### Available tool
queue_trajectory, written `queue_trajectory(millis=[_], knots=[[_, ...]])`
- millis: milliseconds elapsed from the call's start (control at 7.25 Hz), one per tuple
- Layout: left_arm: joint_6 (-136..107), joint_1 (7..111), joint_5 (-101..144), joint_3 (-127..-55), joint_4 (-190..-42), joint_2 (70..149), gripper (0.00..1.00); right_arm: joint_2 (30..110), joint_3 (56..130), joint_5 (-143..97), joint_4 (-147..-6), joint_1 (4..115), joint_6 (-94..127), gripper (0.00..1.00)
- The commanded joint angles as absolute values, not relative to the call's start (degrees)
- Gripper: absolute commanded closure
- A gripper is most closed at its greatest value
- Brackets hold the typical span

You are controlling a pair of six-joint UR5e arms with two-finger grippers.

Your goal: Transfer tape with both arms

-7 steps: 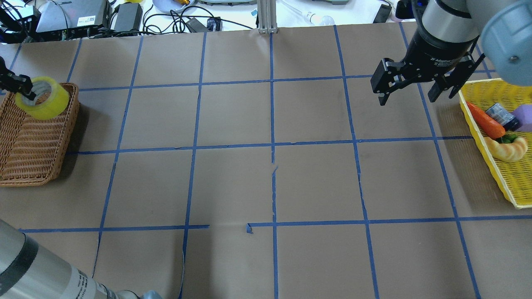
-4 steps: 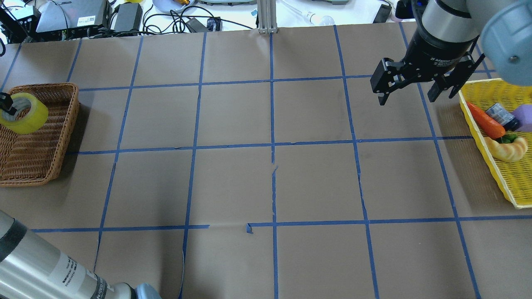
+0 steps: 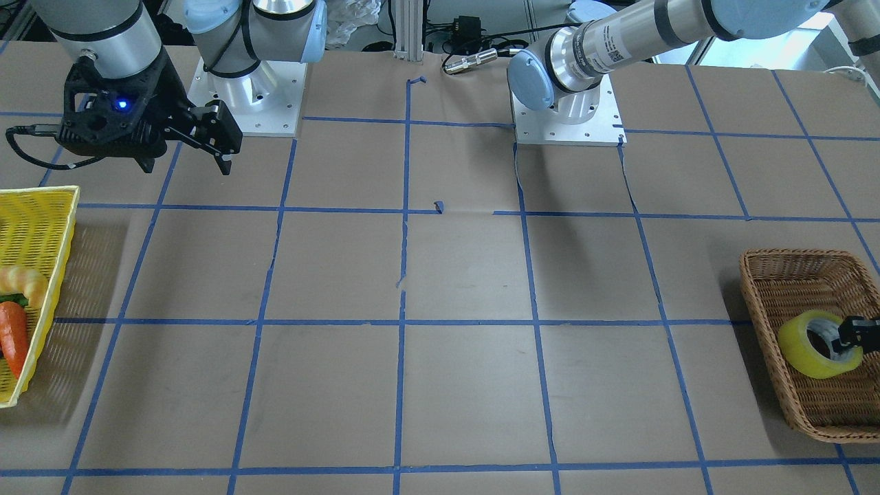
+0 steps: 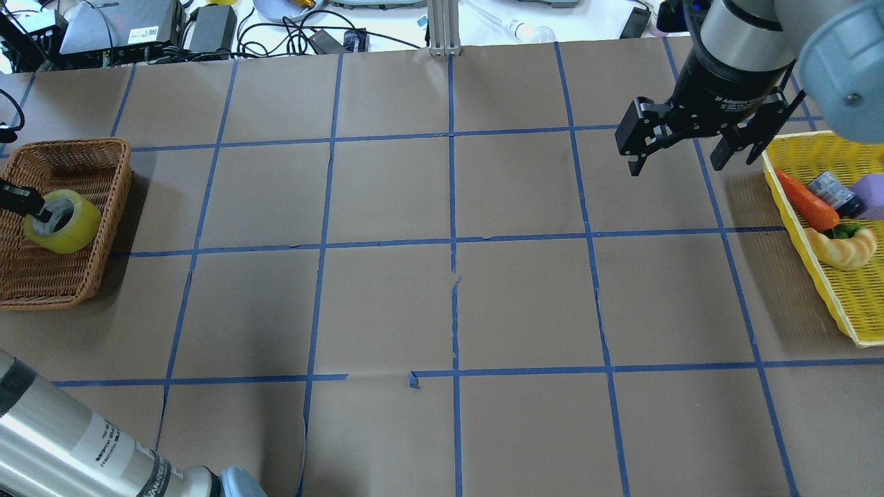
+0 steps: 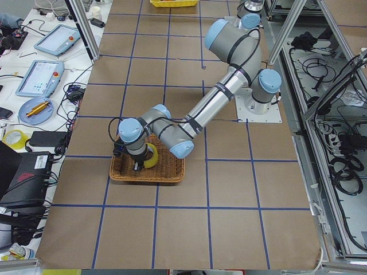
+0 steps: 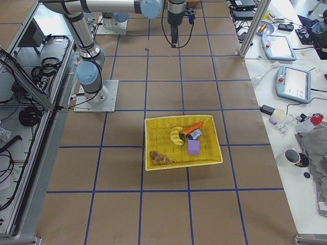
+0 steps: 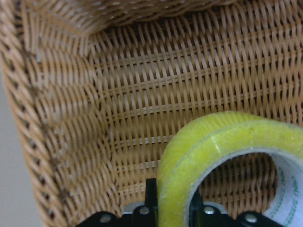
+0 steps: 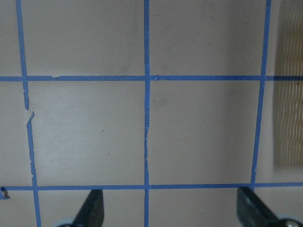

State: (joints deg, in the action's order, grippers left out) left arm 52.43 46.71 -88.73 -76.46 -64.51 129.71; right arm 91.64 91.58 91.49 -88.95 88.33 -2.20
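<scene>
Left fingers (image 4: 21, 197) clamped on tape (image 4: 69, 232) wall, low inside basket (image 4: 69, 142). Right fingers (image 4: 634, 138) apart, well off across counter (image 4: 387, 304).

Silver-grey tubular left arm (image 3: 632, 31), upper right: bore printed label (image 3: 605, 42), light-blue joint cap (image 3: 529, 79). Black two-finger right gripper (image 4: 677, 164): showed white lettering (image 4: 739, 102), trailing black cable (image 3: 38, 127).
</scene>
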Motion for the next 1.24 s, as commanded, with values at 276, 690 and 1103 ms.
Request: queue_trajectory(millis=[276, 690, 1103], knots=[[42.4, 55.1, -86.8, -75.9, -77.2, 117.7, 0.06, 91.5, 91.7, 91.6, -88.7, 88.3, -2.1, 0.00], [13.0, 76.5, -87.2, -76.6, -84.2, 103.5, 0.00, 91.8, 92.3, 91.6, -88.8, 88.3, -2.1, 0.00], [-1.3, 89.2, -87.4, -84.2, -84.6, 93.2, 0.00, 91.8, 92.5, 91.6, -88.8, 88.3, -2.1, 0.00]])
